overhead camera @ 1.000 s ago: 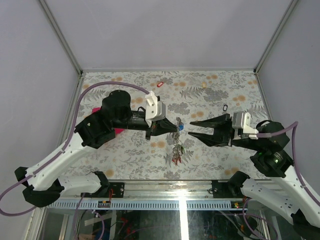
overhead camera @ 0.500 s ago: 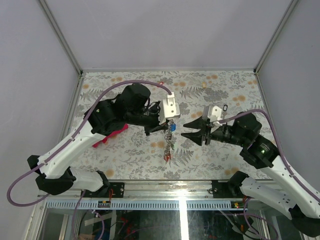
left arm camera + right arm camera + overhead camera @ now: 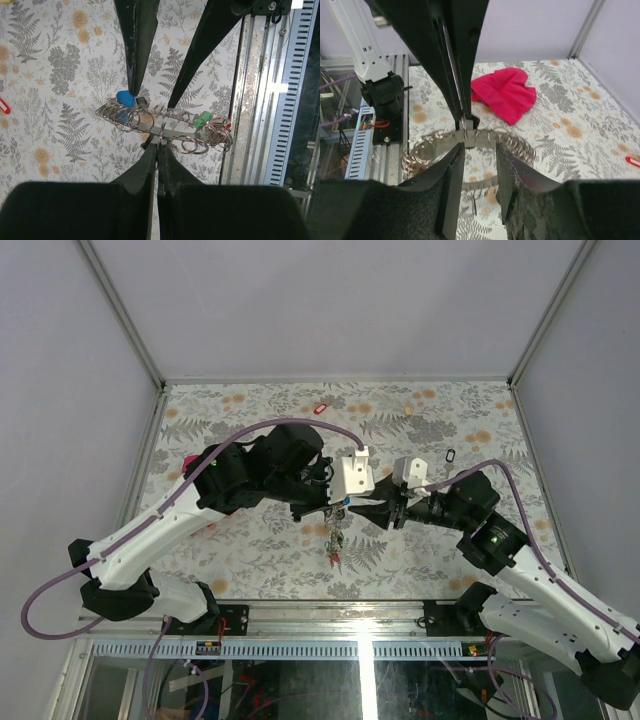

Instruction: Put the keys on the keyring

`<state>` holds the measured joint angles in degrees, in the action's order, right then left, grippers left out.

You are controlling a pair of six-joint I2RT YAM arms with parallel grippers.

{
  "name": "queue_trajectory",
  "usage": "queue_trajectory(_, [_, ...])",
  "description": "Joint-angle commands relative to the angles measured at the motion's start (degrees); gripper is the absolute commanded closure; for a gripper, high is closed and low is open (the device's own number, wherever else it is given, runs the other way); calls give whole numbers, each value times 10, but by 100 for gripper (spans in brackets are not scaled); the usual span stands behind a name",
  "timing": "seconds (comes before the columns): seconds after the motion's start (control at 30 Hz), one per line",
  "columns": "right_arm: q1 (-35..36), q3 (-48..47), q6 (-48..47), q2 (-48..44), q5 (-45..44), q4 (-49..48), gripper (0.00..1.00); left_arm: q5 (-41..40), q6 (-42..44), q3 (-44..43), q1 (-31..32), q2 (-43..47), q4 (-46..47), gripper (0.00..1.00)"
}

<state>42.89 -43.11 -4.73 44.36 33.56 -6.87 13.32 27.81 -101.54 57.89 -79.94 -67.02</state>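
Ok, left gripper [image 3: 155,146] was clamped tight on the keyring [image 3: 172,133], holding it edge-on above the table [image 3: 480,410] near centre, with the keys [image 3: 202,121] bunched along it. Right gripper [image 3: 476,150] was narrowly open, fingertips close to the ring on its 3 o'clock side; contact unclear. Magenta cloth [image 3: 505,92] lay at the table's 9 o'clock, a loose red-tagged key [image 3: 320,408] at 12.

Thin grey keyring [image 3: 177,134], held aloft edge-on, carries silver keys [image 3: 204,120] with blue and green tags.
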Motion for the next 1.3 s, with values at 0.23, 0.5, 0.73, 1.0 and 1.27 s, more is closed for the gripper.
queue_trajectory(0.23, [0,4,54,39,64,-139,69,-29,11,-27,13,-10,2,100])
queue_trajectory(0.5, [0,10,75,60,84,-164,72,-28,13,-25,15,-9,2,100])
queue_trajectory(0.73, [0,16,79,69,91,-171,72,-27,13,-26,16,-7,2,100])
queue_trajectory(1.0, [0,17,78,74,92,-170,77,-25,13,-27,17,-7,2,100])
queue_trajectory(1.27, [0,11,75,81,92,-160,88,-22,13,-28,17,-5,2,100])
